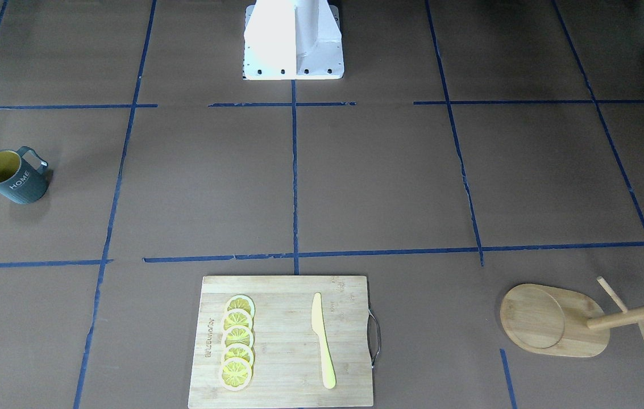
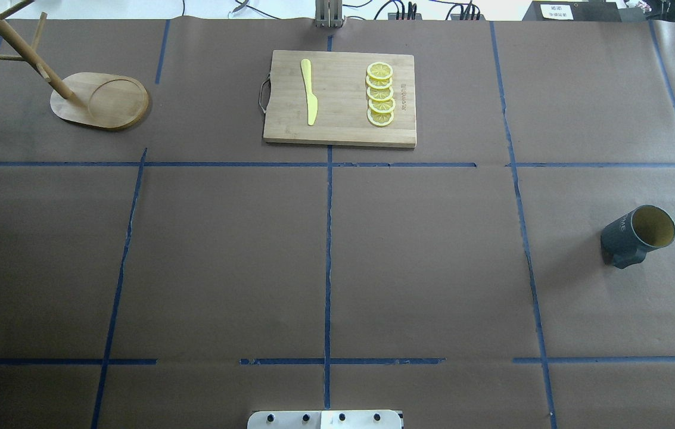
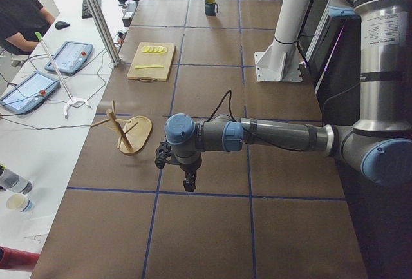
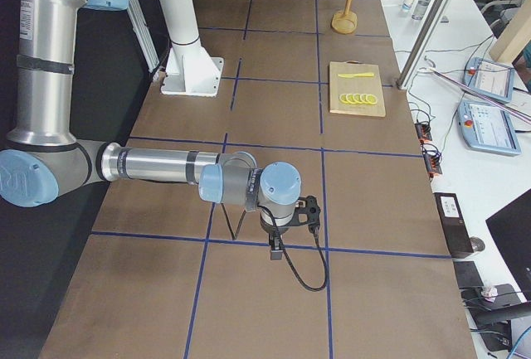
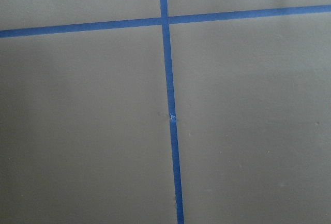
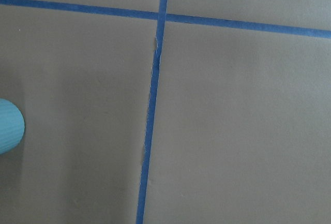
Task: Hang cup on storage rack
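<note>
The cup (image 1: 12, 176) is a dark blue-grey mug with a yellow inside and "HOME" lettering. It stands on the table on the robot's right side, also in the overhead view (image 2: 638, 235). The storage rack (image 1: 555, 321) is a wooden mug tree that stands empty at the far left corner (image 2: 102, 101). My left gripper (image 3: 188, 182) hangs over the table a little short of the rack (image 3: 132, 134). My right gripper (image 4: 275, 251) hangs over the table's right end. Both grippers show only in the side views, so I cannot tell whether they are open or shut.
A bamboo cutting board (image 2: 340, 98) with lemon slices (image 2: 380, 95) and a yellow knife (image 2: 310, 92) lies at the far middle. The white robot pedestal (image 1: 293, 40) stands at the near edge. A person (image 3: 19, 8) sits beyond the table's far side. A pale blue ribbed edge (image 6: 8, 133) shows in the right wrist view.
</note>
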Robot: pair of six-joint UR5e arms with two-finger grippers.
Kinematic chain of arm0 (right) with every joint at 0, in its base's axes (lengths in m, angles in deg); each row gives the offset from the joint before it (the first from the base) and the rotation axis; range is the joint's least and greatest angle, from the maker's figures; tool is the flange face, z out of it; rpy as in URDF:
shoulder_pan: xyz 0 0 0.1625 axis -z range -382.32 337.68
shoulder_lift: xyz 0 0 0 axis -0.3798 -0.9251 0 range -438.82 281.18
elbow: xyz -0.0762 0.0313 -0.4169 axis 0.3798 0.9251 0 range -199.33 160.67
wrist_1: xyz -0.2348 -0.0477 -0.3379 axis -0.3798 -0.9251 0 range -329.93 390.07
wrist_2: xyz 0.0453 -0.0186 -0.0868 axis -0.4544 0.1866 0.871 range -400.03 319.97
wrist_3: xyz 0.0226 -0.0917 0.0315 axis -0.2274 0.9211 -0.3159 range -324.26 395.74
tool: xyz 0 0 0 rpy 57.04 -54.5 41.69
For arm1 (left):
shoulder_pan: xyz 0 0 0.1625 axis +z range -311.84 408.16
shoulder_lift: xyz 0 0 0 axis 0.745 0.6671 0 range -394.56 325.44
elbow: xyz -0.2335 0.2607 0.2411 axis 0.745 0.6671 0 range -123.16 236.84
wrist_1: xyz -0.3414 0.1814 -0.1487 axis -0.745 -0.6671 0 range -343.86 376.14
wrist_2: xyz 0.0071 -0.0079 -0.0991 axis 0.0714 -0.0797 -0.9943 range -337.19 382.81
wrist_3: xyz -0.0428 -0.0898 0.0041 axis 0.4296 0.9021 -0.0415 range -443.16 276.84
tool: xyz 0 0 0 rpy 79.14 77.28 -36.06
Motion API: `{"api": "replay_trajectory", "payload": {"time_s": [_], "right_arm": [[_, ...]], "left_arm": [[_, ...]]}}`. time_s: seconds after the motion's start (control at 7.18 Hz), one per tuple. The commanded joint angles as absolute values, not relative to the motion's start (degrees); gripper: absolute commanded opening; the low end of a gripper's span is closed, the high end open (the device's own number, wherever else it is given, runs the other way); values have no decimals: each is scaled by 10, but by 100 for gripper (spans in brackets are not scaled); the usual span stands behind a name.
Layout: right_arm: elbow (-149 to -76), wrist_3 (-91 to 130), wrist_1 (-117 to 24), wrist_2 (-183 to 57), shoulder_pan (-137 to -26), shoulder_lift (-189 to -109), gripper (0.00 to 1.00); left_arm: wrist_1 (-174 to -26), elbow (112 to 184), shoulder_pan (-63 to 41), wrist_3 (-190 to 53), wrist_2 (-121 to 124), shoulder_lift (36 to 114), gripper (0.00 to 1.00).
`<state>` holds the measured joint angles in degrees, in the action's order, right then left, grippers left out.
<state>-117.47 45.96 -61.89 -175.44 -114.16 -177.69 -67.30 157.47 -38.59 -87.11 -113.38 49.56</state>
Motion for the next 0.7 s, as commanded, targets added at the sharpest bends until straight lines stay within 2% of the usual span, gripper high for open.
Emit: {"api": "replay_trajectory", "payload": {"time_s": [0.0,0.28,0.56], "right_arm": [[-1177,455,-582,-1789,-1115,-1780,100],[-1178,386,-528,-1824,-1082,-1780,99],[-1177,198,-400,-1817,-1023,-1780,99]], "left_arm": [[-672,1575,-385,-870,-1136,494,100],[-671,1576,-385,-869,-1136,492,100],[-672,1573,-383,-869,-1134,494,100]]}}
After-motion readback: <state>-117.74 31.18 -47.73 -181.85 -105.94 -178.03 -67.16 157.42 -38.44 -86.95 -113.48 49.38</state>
